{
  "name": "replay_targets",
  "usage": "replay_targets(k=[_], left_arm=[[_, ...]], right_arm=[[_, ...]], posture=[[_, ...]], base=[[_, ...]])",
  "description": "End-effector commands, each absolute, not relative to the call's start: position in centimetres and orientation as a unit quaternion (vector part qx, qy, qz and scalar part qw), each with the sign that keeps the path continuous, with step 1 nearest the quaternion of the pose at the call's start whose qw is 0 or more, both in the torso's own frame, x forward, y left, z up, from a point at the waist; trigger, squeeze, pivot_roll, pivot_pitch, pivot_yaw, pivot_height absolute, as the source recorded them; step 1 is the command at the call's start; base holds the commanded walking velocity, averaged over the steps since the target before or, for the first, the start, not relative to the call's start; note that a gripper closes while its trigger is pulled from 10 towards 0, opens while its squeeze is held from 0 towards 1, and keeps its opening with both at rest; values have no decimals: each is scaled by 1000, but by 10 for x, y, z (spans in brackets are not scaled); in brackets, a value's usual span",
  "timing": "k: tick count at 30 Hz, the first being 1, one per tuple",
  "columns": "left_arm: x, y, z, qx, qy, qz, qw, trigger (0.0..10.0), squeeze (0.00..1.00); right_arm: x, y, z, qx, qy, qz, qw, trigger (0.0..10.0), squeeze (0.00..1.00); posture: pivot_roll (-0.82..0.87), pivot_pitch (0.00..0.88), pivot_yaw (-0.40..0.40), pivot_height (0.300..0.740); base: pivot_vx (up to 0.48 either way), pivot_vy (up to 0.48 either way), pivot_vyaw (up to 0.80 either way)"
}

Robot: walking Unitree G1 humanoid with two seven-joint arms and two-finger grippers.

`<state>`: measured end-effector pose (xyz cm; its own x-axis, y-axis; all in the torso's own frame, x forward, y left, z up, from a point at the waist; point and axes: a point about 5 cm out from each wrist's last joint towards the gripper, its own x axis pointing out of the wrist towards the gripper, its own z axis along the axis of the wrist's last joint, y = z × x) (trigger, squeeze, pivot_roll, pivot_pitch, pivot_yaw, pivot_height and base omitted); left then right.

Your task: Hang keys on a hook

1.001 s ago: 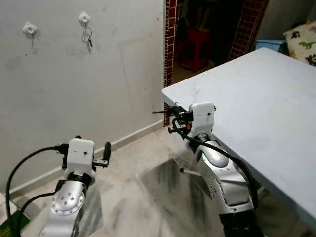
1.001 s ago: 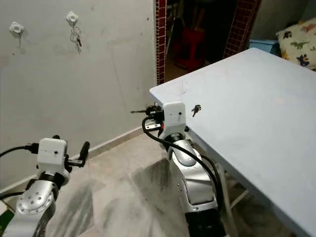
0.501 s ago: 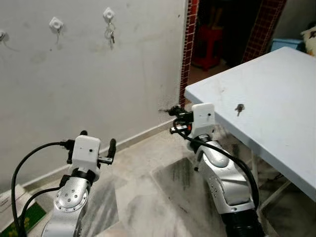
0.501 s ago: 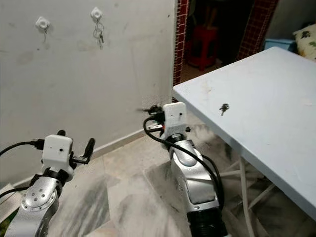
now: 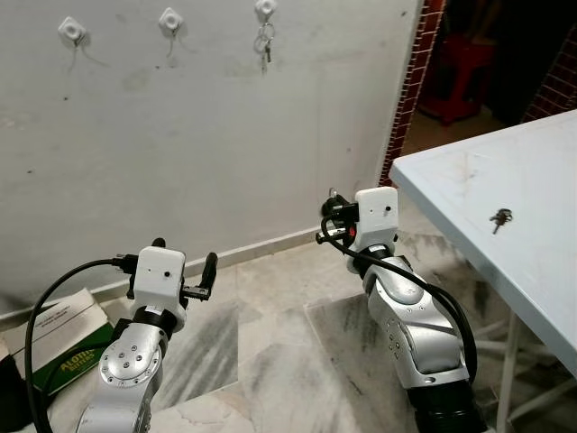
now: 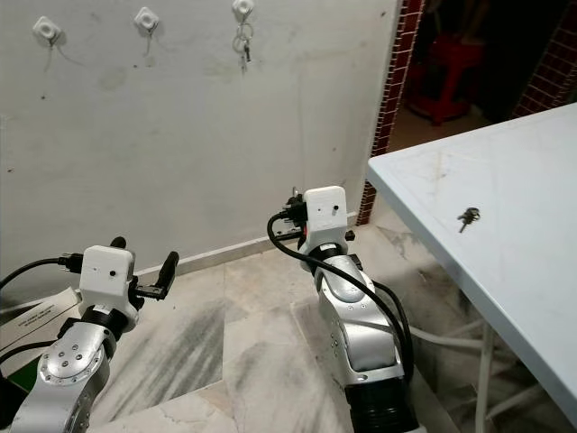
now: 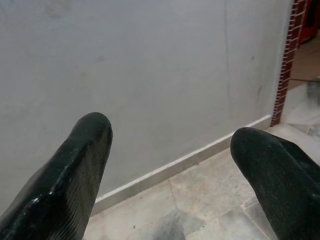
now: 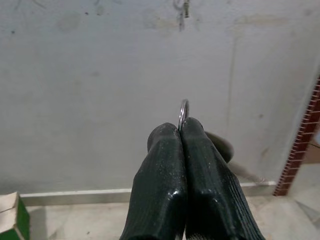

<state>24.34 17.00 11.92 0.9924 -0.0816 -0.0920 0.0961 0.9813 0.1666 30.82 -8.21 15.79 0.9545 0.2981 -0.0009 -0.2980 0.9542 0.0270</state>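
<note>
Right gripper: the right gripper (image 8: 181, 131) is closed on a key ring (image 8: 183, 112), which is pinched at its lower edge so that the loop stands clear above the fingertips; it is held at chest height facing the wall (image 5: 180, 162).
Left gripper: the left gripper (image 7: 170, 150) is held low and open, nothing between its fingers (image 7: 80, 165); it is pointed at the base of the wall.
Step in hand: the keys are judged to be in carriage toward the hooks; the hanging itself is not yet begun.
How to do it well: the ring should be kept upright and its open loop presented square to a hook, raised above the hook tip, then lowered over it before the grip is released. Since only a small arc of ring is exposed, a careful, level approach is called for, or the fingertips may meet the hook first.
Floor: grey marbled tiles (image 5: 270, 361) are seen underfoot, with a green and white box (image 5: 63, 338) lying by the skirting on the left.
Table: a pale table (image 5: 505, 180) stands to the right, with a second set of keys (image 5: 499, 216) lying on it.
Wall: three white hooks are mounted high up, well above the gripper. The left hook (image 5: 70, 30) and middle hook (image 5: 170, 19) appear free; the right hook (image 5: 265, 9) already carries hung keys (image 5: 263, 45).
Room beyond: a brick-edged doorway (image 5: 410, 90) opens onto a dark room with something red inside.
</note>
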Motion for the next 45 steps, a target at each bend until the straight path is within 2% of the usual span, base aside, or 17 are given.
replay_targets(k=[1, 11, 27, 45], left_arm=[[244, 168, 119, 82, 44, -53, 994, 10000, 0], [244, 167, 118, 84, 46, -53, 994, 10000, 0], [244, 164, 120, 63, 35, -72, 995, 10000, 0], [243, 161, 120, 57, 32, -87, 994, 10000, 0]], right_arm=[[310, -79, 163, 14, -7, 154, 988, 10000, 0], [310, -79, 163, 15, -8, 154, 988, 10000, 0], [311, -82, 164, 20, -11, 150, 988, 10000, 0], [309, -81, 162, 13, -9, 153, 988, 10000, 0]], posture=[[118, 35, 53, 740], [119, 36, 52, 740], [118, 36, 49, 740], [115, 35, 48, 740]], base=[[0, 0, 800], [0, 0, 792], [0, 0, 0], [391, 249, 0]])
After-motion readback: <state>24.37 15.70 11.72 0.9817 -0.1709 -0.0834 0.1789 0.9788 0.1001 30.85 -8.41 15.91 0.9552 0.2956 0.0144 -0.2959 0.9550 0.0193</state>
